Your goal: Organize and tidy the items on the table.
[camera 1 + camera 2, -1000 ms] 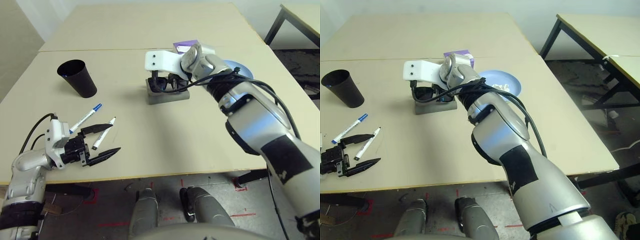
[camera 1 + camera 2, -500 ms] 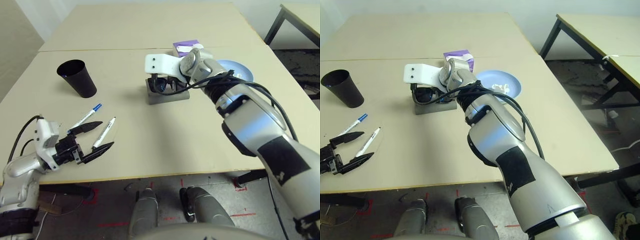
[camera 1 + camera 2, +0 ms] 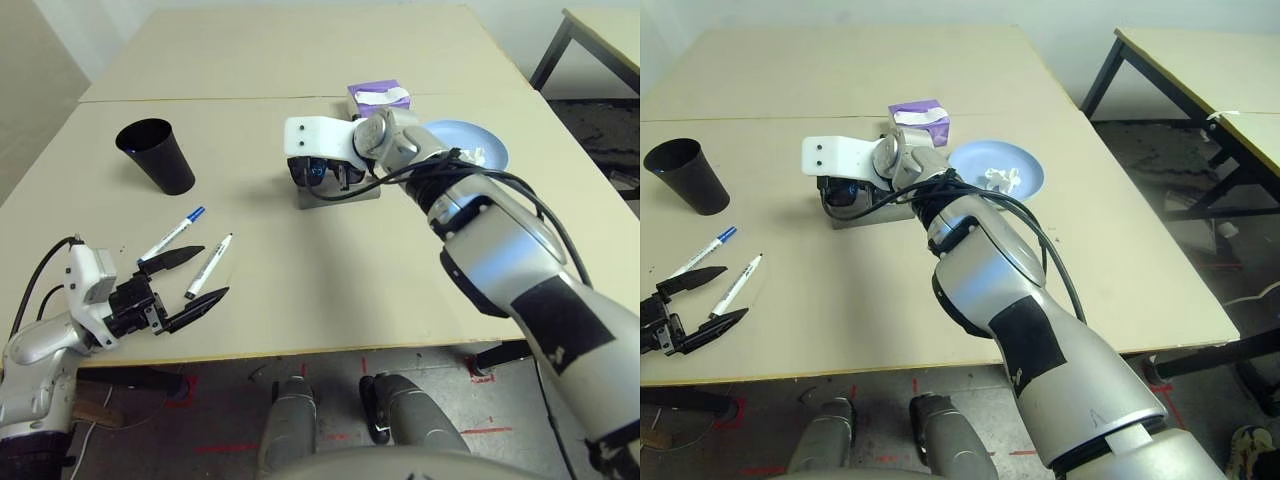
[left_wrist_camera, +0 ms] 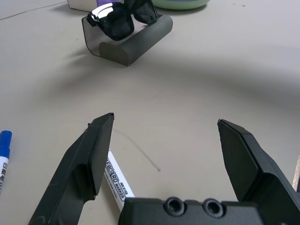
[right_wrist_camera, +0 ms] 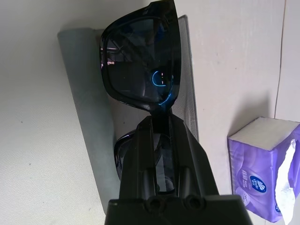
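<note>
R tool (image 5: 161, 123) clenched on sunglasses (image 5: 140, 61) at bridge | likely light, stiff, slick lenses, scratch risk; bridge hold OK | L tool (image 4: 166, 119) released, empty

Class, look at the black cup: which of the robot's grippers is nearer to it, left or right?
Left. The left gripper is open, nearer the robot than the cup; the right gripper, farther off to the cup's right, holds the sunglasses.

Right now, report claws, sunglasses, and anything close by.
Right claw shut on the sunglasses, over grey case. Left claw open, empty, near the pens. Purple tissue pack beyond the case.
</note>
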You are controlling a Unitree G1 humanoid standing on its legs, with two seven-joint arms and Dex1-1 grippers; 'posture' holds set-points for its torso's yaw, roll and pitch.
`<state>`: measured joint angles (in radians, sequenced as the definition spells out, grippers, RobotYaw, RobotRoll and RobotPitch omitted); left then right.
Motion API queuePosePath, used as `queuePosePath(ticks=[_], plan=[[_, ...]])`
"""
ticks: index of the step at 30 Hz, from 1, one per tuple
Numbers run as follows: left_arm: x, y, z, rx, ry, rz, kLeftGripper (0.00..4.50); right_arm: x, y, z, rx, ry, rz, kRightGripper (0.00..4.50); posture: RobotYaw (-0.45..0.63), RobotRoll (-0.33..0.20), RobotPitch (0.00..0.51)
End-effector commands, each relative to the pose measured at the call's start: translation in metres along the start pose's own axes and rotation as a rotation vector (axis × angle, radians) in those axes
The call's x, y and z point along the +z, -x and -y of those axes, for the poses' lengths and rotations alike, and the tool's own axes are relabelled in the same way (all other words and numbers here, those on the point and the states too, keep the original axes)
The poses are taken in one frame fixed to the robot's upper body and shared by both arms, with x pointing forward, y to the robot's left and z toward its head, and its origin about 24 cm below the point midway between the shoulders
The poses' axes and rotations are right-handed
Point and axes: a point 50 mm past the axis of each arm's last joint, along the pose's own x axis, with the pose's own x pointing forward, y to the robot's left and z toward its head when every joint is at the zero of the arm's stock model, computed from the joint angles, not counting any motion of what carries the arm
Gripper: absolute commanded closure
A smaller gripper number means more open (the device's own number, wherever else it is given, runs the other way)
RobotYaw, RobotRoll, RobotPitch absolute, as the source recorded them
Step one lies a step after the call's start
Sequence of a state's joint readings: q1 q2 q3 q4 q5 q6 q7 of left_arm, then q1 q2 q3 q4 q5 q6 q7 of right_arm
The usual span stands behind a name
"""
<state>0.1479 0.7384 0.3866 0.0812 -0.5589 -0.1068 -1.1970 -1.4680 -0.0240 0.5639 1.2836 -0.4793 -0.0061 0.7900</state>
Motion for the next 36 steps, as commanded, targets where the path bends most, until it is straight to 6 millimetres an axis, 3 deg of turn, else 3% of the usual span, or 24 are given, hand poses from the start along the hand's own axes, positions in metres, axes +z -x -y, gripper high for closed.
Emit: queuePosePath(ticks=[1,10,18,30,36], plan=[[0.001,0.001,0.003,0.000,0.009,0.003,0.00,-0.013,-0.003,-0.006,0.001,0.010,-0.037,4.36,0.04,0.000,0.168],[0.001,-0.003,0.005,-0.011,0.013,0.005,0.00,-0.027,-0.009,-0.015,-0.008,-0.018,-0.076,4.36,0.04,0.000,0.173],[0.001,-0.004,0.004,-0.013,0.016,0.001,0.00,-0.026,-0.010,-0.019,0.049,-0.059,-0.064,4.36,0.04,0.000,0.174],[-0.002,-0.010,0.004,-0.028,0.025,0.005,0.00,-0.024,-0.004,-0.010,0.018,-0.055,-0.065,0.14,0.02,0.000,0.170],[-0.003,-0.010,0.004,-0.026,0.029,0.003,0.00,-0.022,0.000,-0.005,0.004,-0.061,-0.057,0.06,0.02,0.000,0.167]])
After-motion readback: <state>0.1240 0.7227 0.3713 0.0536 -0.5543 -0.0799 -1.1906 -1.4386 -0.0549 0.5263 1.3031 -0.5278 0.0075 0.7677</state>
